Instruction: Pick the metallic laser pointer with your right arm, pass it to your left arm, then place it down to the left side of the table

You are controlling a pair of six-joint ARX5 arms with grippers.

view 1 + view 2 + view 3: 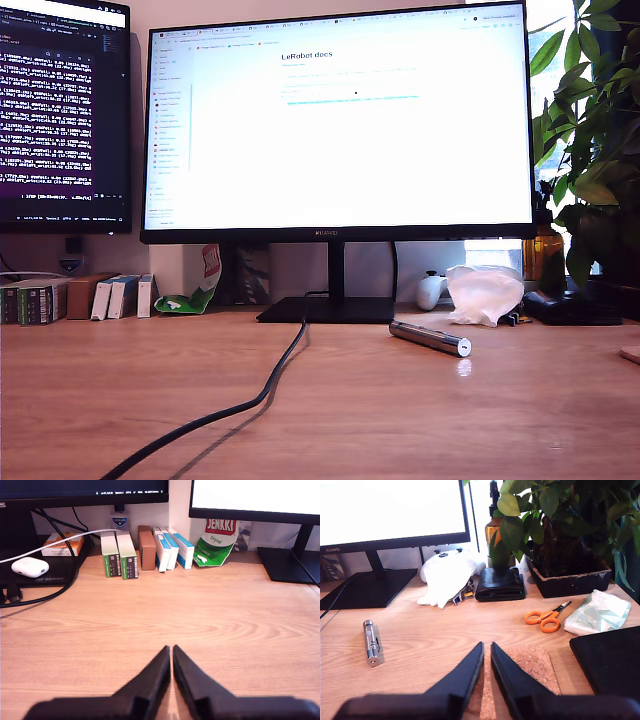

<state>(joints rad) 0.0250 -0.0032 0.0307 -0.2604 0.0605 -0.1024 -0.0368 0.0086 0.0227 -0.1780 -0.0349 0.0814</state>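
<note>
The metallic laser pointer [430, 338] lies on the wooden table [330, 420] in front of the monitor stand, right of centre in the exterior view, its shiny round cap toward the camera. In the second wrist view the laser pointer [371, 642] lies flat, well off to the side of my second gripper [487, 650], which is shut with nothing between its black jaws and hovers over a cork coaster [532, 666]. My first gripper [171, 652] is shut and empty above bare table [200, 620]. Neither arm shows in the exterior view.
A black cable [240, 405] runs from the monitor stand [328, 310] across the table. Small boxes [145, 550], a green pouch [216, 540] and a white earbud case [30, 567] line the back. Orange scissors [546, 618], a black wallet [500, 586], white tissue [445, 582], a potted plant [567, 575] sit near my second gripper.
</note>
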